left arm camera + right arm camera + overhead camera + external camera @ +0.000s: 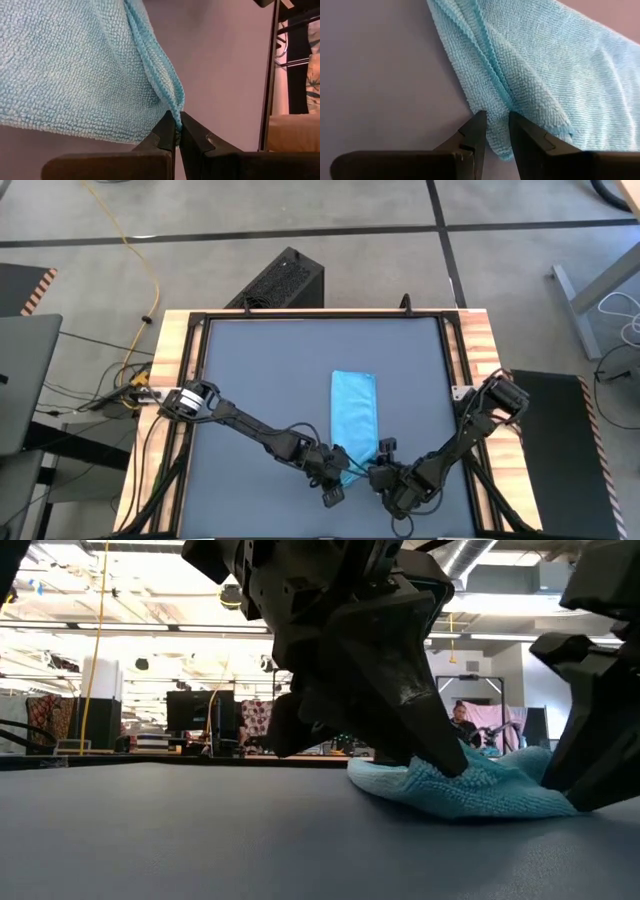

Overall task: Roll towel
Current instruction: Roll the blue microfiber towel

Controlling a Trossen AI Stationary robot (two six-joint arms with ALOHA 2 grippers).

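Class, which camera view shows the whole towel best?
The high view: the towel lies full length on the table. The low view shows only its bunched near end; each wrist view shows one corner between the jaws.

Two dark, jointed arms [260, 430] end in tapered black fingers [167, 132].

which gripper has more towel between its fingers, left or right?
The right gripper: its fingers stand apart around a bunched corner of the towel. The left gripper is pinched nearly closed on just the hemmed edge.
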